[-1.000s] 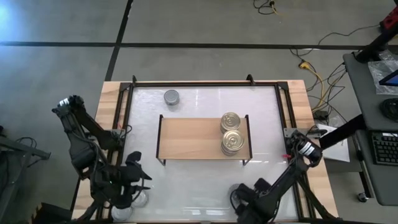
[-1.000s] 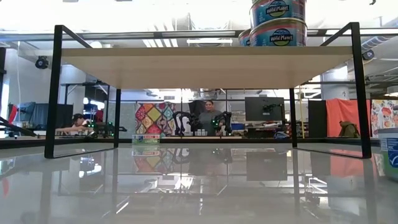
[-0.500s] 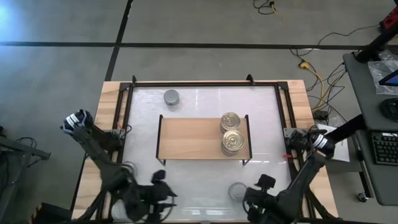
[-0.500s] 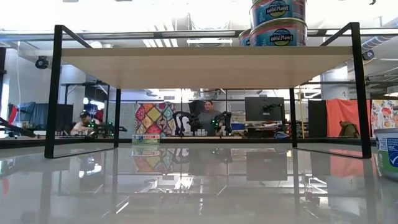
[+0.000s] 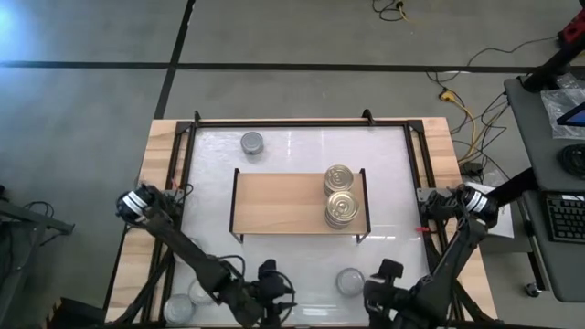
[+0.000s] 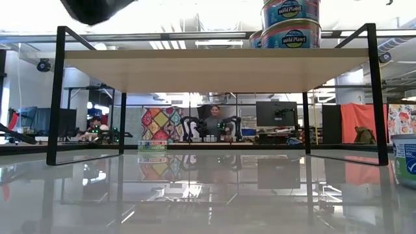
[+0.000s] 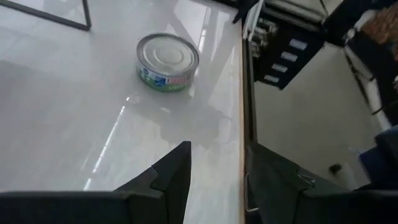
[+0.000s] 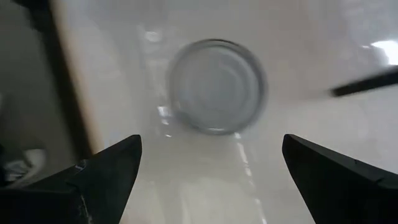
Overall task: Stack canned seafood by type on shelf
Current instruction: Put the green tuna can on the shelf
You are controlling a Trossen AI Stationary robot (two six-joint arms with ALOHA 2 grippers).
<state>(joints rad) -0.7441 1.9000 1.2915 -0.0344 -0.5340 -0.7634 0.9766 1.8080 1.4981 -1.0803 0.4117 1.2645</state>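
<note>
The shelf [image 5: 283,203] is a light-wood board on black legs at mid-table. At its right end stand two stacks of gold-topped cans [image 5: 340,194], which show on the board in the low view [image 6: 290,23]. A silver-topped can [image 5: 349,281] rests on its base near the table's front right; the wrist views show the same can [image 7: 166,61] [image 8: 216,86]. My left gripper [image 5: 274,285] [image 7: 217,163] stands open to that can's left, pointing at it. My right gripper [image 5: 384,279] [image 8: 211,158] hangs wide open above it. Neither touches it.
Another silver can [image 5: 252,143] stands at the far left of the white tabletop. Two more cans [image 5: 192,298] sit at the near left corner under my left arm. A black frame [image 5: 183,164] borders the table. People and desks show in the room beyond [image 6: 214,123].
My left gripper has swept from the near left corner toward the table's right along the near edge, sinking lower. My right gripper has risen and turned above the near-right silver can, which shows uncovered in the high view.
</note>
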